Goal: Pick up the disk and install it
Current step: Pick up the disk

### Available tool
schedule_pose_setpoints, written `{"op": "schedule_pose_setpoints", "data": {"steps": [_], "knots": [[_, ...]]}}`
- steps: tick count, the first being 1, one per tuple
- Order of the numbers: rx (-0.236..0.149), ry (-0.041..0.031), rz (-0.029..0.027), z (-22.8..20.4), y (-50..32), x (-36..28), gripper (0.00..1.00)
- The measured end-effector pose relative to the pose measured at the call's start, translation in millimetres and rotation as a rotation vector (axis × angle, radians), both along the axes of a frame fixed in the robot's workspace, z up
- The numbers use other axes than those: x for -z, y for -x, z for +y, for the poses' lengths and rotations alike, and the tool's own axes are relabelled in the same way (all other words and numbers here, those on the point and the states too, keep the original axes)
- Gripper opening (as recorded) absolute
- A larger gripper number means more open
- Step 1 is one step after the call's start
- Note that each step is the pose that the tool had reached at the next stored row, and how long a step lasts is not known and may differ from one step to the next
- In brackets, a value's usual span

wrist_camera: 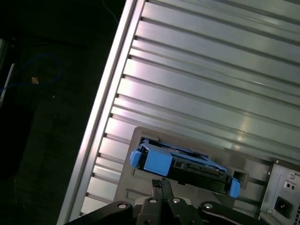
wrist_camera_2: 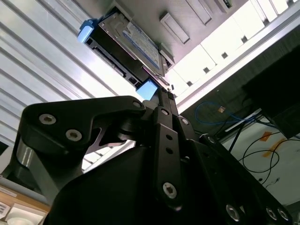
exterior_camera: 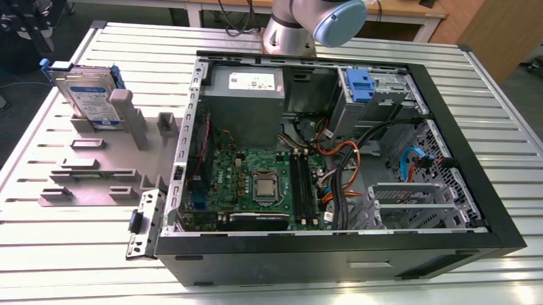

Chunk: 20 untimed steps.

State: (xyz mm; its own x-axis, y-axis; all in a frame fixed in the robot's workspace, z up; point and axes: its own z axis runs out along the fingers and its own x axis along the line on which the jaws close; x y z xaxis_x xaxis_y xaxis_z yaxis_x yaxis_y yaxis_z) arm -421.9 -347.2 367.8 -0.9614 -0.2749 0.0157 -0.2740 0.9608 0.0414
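**Closed claw before the standing disk: a knock is the danger**

In both wrist views the two fingers of the claw are pressed together and pinch nothing. Their tips point toward the disk and do not touch it. The disk stands on its edge in a grey holder on the slatted desk. It is at the exterior view's left of the open computer case, outside it.

In my judgement the main risk comes from the fingers being together. In this state the claw cannot go around the disk, so any approach would push on its upper edge and tilt or jam it in the holder. The blue frame is plastic, so a grip on the frame alone may slip. Inside the case, loose cables lie near the drive bay and may catch the disk.
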Motion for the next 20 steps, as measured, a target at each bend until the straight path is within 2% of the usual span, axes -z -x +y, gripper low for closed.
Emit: {"op": "schedule_pose_setpoints", "data": {"steps": [20], "knots": [[-0.051, 0.0000, 0.0000, 0.0, 0.0, 0.0, 0.11]]}}
